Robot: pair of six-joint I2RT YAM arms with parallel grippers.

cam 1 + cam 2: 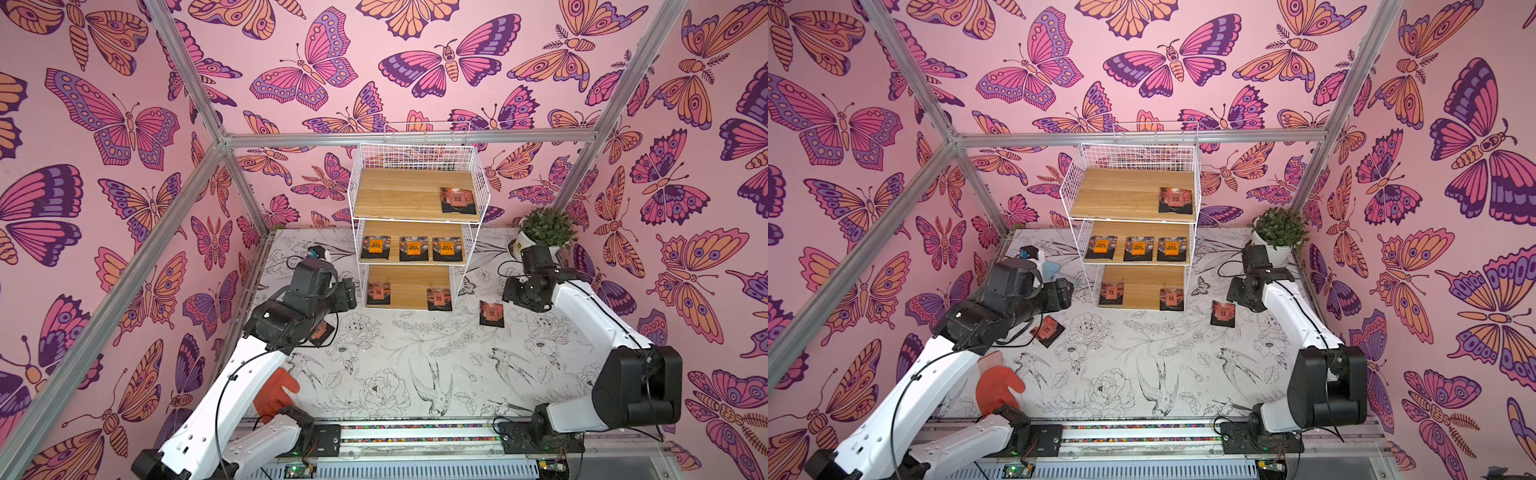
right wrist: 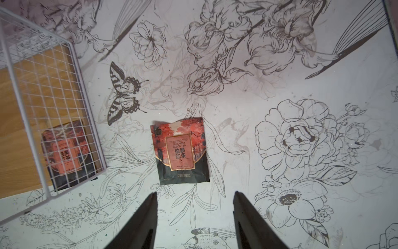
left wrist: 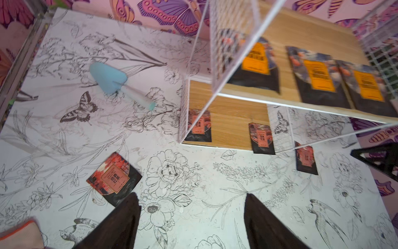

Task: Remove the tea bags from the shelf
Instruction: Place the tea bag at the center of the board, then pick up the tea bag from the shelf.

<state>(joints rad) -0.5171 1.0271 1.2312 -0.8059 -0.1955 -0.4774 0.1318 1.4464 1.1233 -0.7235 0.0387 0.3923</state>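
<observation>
Wide and empty, the right hand (image 2: 195, 194) hangs over a tea bag (image 2: 179, 151) lying on the desk (image 2: 258, 90), clear of the shelf (image 1: 395, 195) as wanted; the left hand (image 3: 191, 195), likewise wide, faces six shelved ones.

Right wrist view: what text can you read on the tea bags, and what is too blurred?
"EARL GREY BLACK TEA": on the tea bag lying on the table.
"伯爵红茶": same tea bag, just underneath.
Fine print above and below those: too small to read.
Second tea bag, behind the shelf grid: blurred, unreadable.
</observation>
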